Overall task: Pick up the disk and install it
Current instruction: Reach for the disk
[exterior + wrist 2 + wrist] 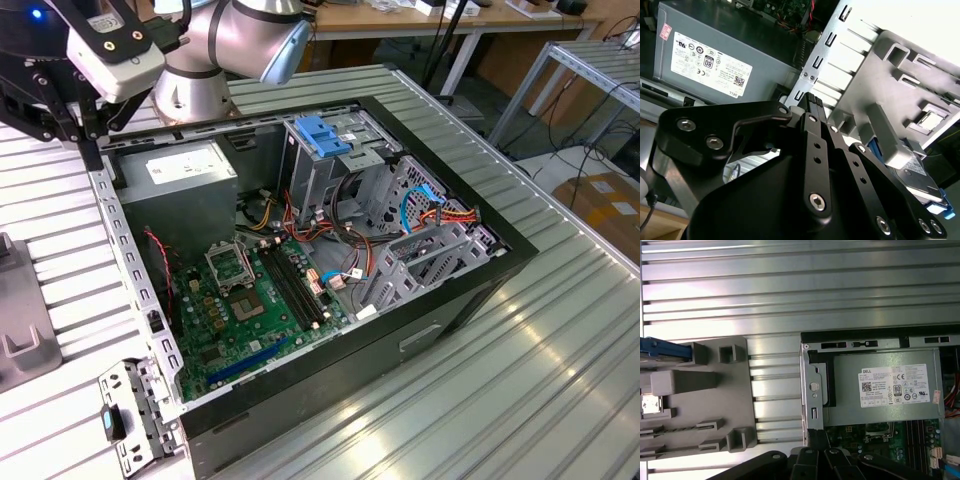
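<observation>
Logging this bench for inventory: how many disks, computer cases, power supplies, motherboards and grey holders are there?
disk: 1
computer case: 1
power supply: 1
motherboard: 1
grey holder: 1
Total: 5

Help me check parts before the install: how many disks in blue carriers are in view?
1. The disk sits in the grey holder beside the computer case. Others could be hidden inside the case.
</observation>
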Controlling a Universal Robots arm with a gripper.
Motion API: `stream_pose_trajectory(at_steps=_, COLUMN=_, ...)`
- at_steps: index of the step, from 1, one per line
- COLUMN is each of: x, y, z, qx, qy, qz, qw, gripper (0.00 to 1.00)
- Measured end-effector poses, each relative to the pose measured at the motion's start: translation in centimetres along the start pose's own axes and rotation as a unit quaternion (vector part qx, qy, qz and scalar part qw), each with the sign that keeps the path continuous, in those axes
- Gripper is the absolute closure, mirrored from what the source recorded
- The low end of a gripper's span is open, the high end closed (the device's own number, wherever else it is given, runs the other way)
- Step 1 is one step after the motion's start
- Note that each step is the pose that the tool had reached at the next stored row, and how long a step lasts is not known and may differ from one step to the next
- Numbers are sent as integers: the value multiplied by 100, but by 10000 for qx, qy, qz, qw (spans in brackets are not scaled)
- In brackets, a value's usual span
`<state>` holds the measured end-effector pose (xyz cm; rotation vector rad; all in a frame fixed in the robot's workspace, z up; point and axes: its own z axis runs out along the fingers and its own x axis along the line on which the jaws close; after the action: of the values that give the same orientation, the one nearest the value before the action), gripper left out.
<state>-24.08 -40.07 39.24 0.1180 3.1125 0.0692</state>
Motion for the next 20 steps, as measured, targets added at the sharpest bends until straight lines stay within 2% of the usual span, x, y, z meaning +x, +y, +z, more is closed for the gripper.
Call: stream_pose_trajectory(at_steps=20, x=46, y=-4, z=1, qx=0, qy=0, qz=0, qw=10000, gripper=90)
